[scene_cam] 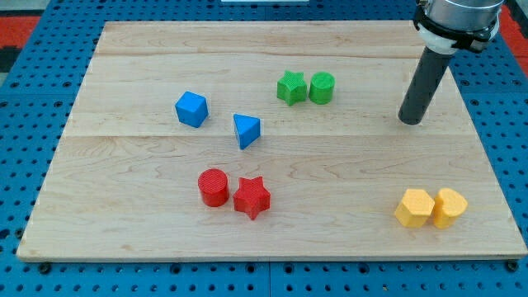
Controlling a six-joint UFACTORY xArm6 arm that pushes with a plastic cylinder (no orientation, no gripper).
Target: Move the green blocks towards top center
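Tabletop (124, 198) count: two green blocks, star (290, 87) touching cylinder (322, 87), upper centre; two blue, two red, two yellow elsewhere; my tip (410, 120), without jaws, stands well right of them.

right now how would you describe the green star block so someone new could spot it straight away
Start at the wooden board and look just above its centre, towards the view's top, where two green blocks sit side by side. The green star-shaped block is the one on the view's left of that pair. Its pointed arms set it apart from the round green cylinder block beside it; my tip stands off to the view's right.
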